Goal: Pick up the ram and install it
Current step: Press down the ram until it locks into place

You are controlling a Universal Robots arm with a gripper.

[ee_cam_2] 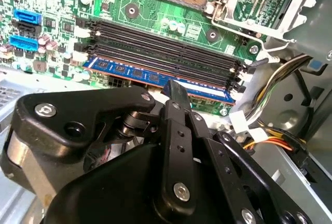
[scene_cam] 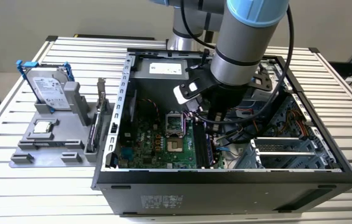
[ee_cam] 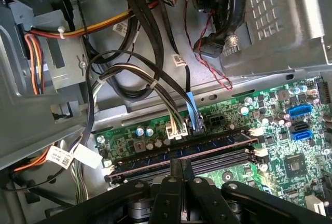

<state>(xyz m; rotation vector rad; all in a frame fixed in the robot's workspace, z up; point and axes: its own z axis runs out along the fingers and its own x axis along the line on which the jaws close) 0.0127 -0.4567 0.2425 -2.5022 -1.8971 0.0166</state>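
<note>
The ram (ee_cam_2: 129, 72) is a thin blue stick standing level in the outermost black slot of the green motherboard (ee_cam_2: 57, 32), next to the free memory slots (ee_cam_2: 166, 47). In the first wrist view the ram (ee_cam: 207, 143) shows as a blue edge along the slot row. My gripper (ee_cam_2: 176, 88) reaches down into the open computer case (scene_cam: 226, 186), with its black fingers closed together over the middle of the ram. Its tips also show in the first wrist view (ee_cam: 177, 164). In the exterior view my gripper (scene_cam: 211, 122) sits low over the board, right of the CPU socket (scene_cam: 172, 123).
Bundles of cables (ee_cam: 155, 84) hang close beside the slots. A metal drive cage (scene_cam: 282, 149) fills the case on the exterior view's right. Outside the case, on the exterior view's left, a grey fixture (scene_cam: 51, 135) holds a hard drive (scene_cam: 48, 91) and an upright card (scene_cam: 95, 121).
</note>
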